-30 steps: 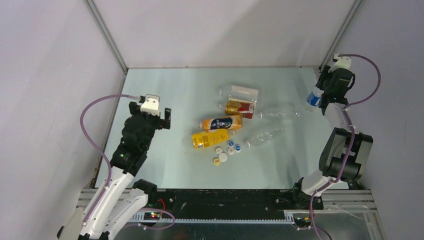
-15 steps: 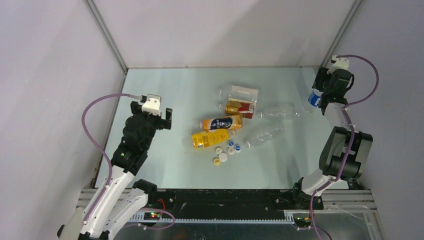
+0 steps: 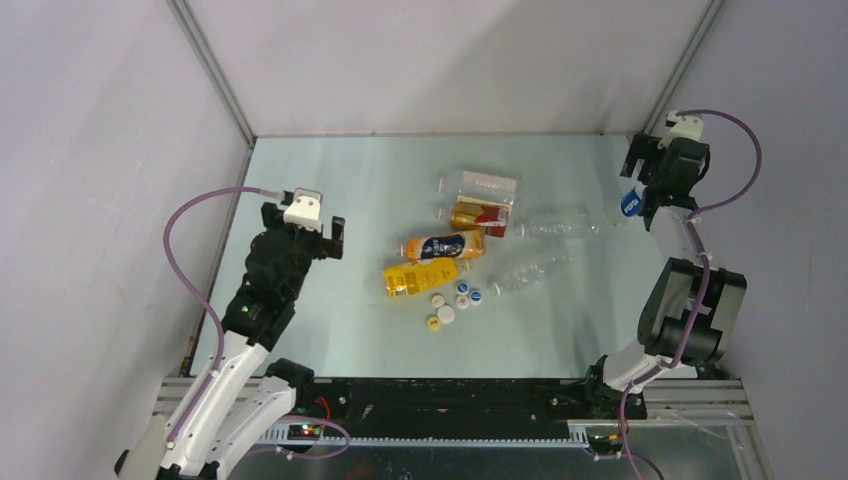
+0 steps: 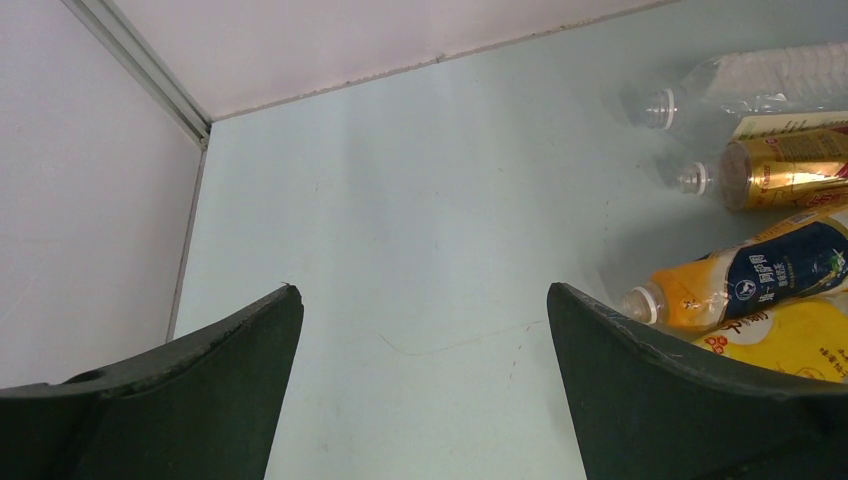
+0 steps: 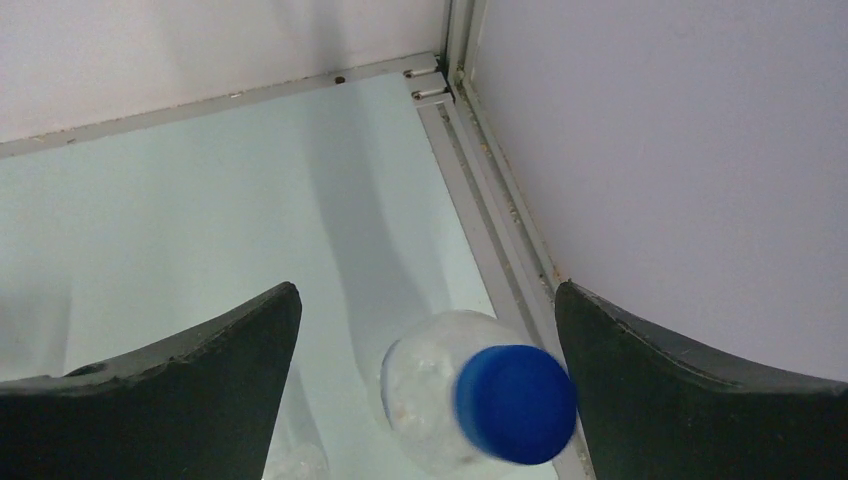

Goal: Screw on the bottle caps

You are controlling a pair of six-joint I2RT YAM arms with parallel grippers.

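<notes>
A clear bottle point(image 5: 430, 385) with a blue cap point(image 5: 515, 403) screwed on sits between the jaws of my open right gripper point(image 5: 426, 288), blurred and leaning toward the right finger. In the top view this blue-labelled bottle point(image 3: 631, 203) is at the far right corner under the right gripper point(image 3: 641, 186). Several uncapped bottles lie mid-table: gold-and-red point(image 3: 478, 216), orange with a dark-blue label point(image 3: 445, 245), orange-yellow point(image 3: 420, 277) and clear ones point(image 3: 530, 270). Loose caps point(image 3: 446, 314) lie just in front of them. My left gripper point(image 3: 304, 228) hangs open over bare table, left of the bottles.
Grey walls enclose the table on three sides. A metal rail point(image 5: 500, 230) runs along the right wall beside the capped bottle. In the left wrist view the orange bottle's open neck point(image 4: 645, 303) lies just behind the right finger point(image 4: 640, 380).
My right gripper has opened and let go of the blue-capped bottle, which has sunk slightly between the jaws. The left arm has not moved.
</notes>
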